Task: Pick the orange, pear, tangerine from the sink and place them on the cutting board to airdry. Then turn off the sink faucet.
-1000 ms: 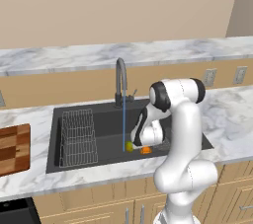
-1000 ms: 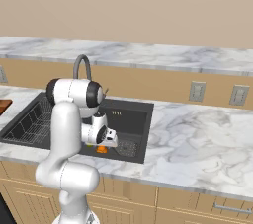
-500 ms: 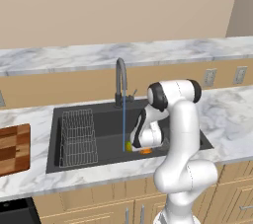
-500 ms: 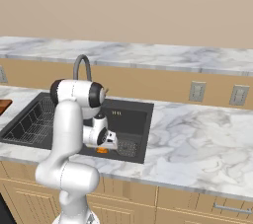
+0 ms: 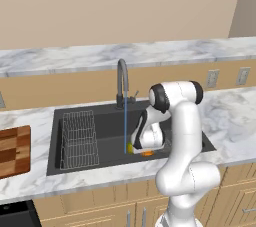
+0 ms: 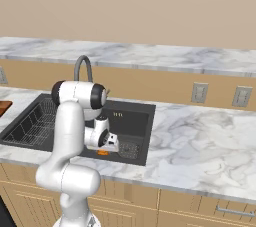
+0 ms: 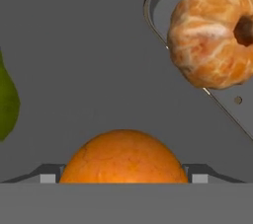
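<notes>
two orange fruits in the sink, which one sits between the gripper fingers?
The smooth, evenly coloured orange, right at the gripper between its fingertips. The other, the pale-veined, segmented tangerine, lies farther off over the drain grate.

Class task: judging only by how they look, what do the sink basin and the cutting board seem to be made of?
Sink: probably a matte dark grey composite or coated metal; flat, even colour with no shine. Cutting board: wood, apparently glued strips; alternating light and dark brown bands with a reddish-brown edge.
</notes>
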You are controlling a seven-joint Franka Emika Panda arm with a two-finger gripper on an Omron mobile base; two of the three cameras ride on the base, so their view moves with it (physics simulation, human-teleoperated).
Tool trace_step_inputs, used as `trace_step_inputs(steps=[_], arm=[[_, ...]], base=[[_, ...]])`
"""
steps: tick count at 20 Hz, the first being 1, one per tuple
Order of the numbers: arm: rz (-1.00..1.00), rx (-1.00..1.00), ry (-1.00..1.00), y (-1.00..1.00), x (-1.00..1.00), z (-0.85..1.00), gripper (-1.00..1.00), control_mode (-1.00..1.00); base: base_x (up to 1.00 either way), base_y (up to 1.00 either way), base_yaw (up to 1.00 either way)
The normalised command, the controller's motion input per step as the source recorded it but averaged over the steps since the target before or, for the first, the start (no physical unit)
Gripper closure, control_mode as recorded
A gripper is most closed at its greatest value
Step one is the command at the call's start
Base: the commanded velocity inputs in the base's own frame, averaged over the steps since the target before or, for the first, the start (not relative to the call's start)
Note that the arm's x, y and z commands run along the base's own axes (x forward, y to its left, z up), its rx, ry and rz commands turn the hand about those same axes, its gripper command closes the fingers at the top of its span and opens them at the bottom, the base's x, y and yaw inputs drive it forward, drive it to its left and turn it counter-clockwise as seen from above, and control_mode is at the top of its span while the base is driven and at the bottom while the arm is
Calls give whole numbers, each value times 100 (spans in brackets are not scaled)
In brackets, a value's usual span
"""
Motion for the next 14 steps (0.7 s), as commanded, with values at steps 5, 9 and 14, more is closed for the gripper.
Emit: trace_step_inputs(steps=[5,9,14], arm=[[0,4,0,0,-5,9,100,-100],[0,3,-6,0,-8,44,100,-100],[1,2,-2,-2,-2,59,100,-100]], base=[[0,0,0],[0,0,0],[0,0,0]])
